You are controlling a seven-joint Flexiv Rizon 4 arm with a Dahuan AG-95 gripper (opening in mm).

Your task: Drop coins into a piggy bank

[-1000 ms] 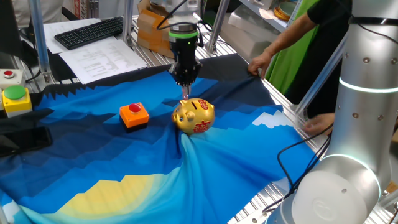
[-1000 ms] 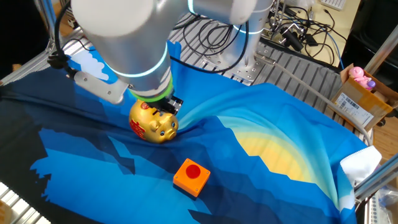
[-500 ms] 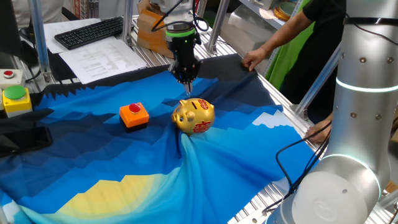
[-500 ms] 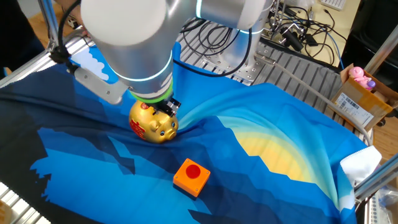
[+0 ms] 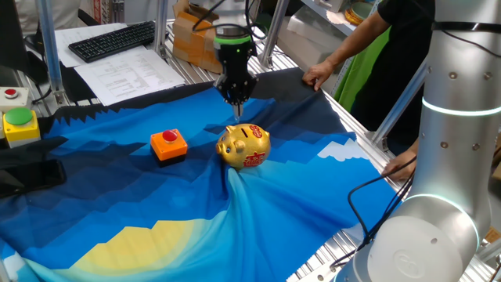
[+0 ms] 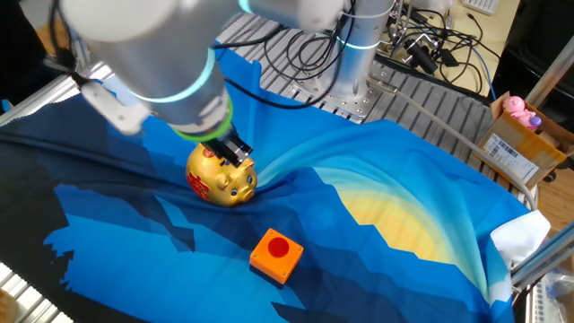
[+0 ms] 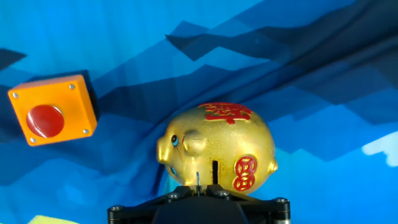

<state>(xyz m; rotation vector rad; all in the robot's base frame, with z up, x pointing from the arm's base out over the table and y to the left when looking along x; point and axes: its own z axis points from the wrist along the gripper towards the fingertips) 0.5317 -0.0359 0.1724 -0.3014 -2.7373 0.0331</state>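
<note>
The gold piggy bank [image 5: 244, 146] stands on the blue cloth, its slot [image 7: 215, 172] facing up in the hand view. It also shows in the other fixed view [image 6: 221, 178] and the hand view [image 7: 217, 143]. My gripper [image 5: 236, 110] hangs just above the bank's back, a little toward its head. In the hand view the gripper [image 7: 198, 185] has its jaws nearly together on a thin sliver seen edge-on, a coin [image 7: 198, 178], just left of the slot. In the other fixed view the arm hides most of the gripper [image 6: 235, 152]. No other coins show.
An orange square block [image 5: 168, 144] with a red button sits left of the bank, also in the hand view [image 7: 53, 117]. A person's hands [image 5: 317, 76] rest on the cloth's far right edge. A green button box [image 5: 19, 124] stands at the left. The cloth is bunched in front of the bank.
My gripper has shifted a little to the side. The person's hand moved along the cloth edge. The bank has not moved.
</note>
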